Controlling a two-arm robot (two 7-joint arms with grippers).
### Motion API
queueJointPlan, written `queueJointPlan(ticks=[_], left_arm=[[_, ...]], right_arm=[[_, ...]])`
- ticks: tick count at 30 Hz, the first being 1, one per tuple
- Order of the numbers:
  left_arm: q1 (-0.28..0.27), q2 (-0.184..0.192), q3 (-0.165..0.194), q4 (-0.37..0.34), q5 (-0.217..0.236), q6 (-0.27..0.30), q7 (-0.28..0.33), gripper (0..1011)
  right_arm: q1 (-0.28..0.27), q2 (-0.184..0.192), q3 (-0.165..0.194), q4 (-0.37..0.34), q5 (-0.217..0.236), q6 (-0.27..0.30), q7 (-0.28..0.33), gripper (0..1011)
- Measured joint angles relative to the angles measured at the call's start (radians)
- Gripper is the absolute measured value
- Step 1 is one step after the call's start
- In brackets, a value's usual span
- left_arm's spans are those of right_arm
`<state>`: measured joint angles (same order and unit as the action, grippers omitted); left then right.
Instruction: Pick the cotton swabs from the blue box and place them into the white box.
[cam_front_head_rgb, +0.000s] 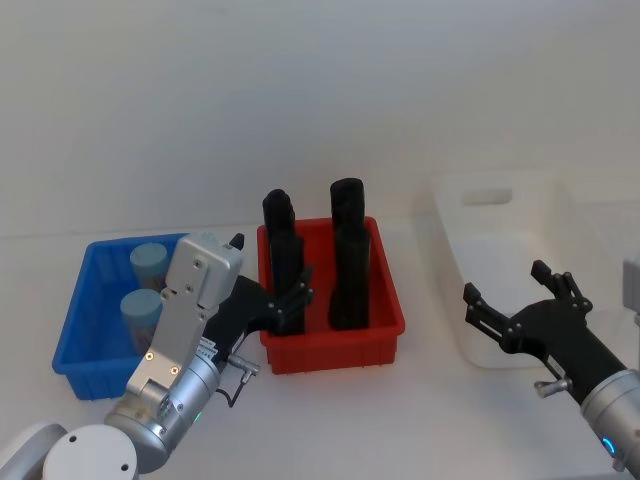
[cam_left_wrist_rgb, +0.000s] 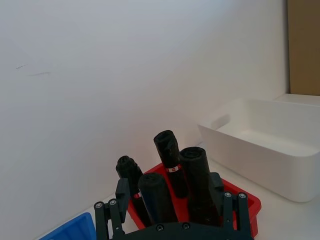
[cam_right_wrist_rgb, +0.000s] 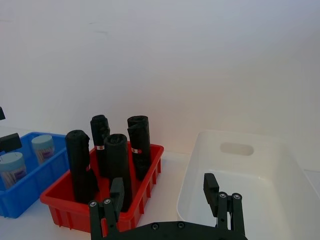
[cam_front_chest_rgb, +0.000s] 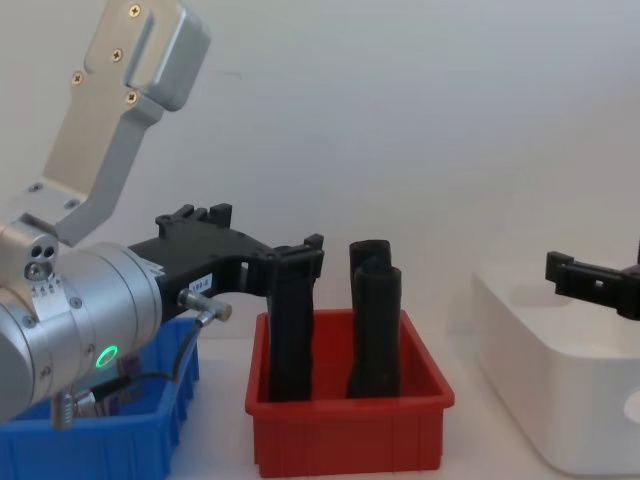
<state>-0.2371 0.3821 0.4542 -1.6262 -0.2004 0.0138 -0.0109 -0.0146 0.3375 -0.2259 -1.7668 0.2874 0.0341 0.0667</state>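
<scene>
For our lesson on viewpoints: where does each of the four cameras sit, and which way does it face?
Head: high, looking down on blue box, red bin, white box; left gripper and right gripper show.
Left wrist: behind left gripper, facing red bin.
Right wrist: behind right gripper, facing white box.
Chest: low, looking across; left arm large.
All share the red bin.

White table (cam_front_head_rgb: 420, 405) is carrying three bins standing directly on it in a row, left to right: blue box (cam_front_head_rgb: 85, 380), red bin (cam_front_head_rgb: 330, 350), white box (cam_front_head_rgb: 452, 265).
</scene>
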Motion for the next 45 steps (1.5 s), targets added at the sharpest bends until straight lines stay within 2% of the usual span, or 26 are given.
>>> queueJointPlan(ticks=[45], left_arm=[[0.000, 0.000, 0.000, 0.000, 0.000, 0.000, 0.000, 1004]], right_arm=[[0.000, 0.000, 0.000, 0.000, 0.000, 0.000, 0.000, 1002]])
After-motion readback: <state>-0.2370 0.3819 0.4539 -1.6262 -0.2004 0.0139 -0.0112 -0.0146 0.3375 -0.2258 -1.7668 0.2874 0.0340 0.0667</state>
